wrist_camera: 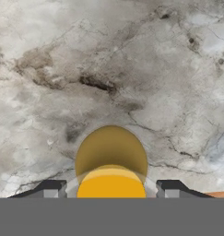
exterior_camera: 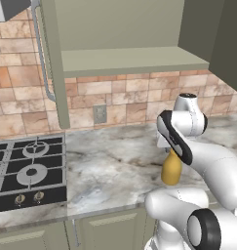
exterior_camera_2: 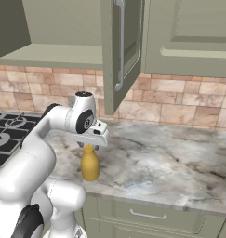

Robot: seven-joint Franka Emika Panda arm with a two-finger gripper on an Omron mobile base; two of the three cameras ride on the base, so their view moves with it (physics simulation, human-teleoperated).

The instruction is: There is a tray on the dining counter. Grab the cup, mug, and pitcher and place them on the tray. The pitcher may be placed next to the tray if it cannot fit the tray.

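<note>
Marbled counter runs along the brick-tiled wall where I am parked, with a gas stove [exterior_camera: 27, 168] set into it at the left of my left base view and an open wall cabinet [exterior_camera: 125, 58] above. From that side I see the mustard pitcher [exterior_camera: 171, 168] standing upright on the wall counter [exterior_camera: 110, 166] near its front edge, its neck hidden behind my own arm, so the claw itself is lost to me there. Over in the right base view the claw [exterior_camera_2: 89, 148] hangs straight down over the pitcher [exterior_camera_2: 89, 163], its fingers reaching around the narrow neck while the rounded body sits on the marble [exterior_camera_2: 170, 158] below; the open cabinet door [exterior_camera_2: 121, 51] hangs above and behind it. Down the hand view I look onto the top of the pitcher [wrist_camera: 111, 161], which lies between my two dark fingertips [wrist_camera: 51, 188], with a small gap of marble [wrist_camera: 109, 69] showing on either side of the neck. My claw [wrist_camera: 111, 190] is parted around the neck, not pressing on it as far as I can see, and I cannot tell whether the pads touch it.
</note>
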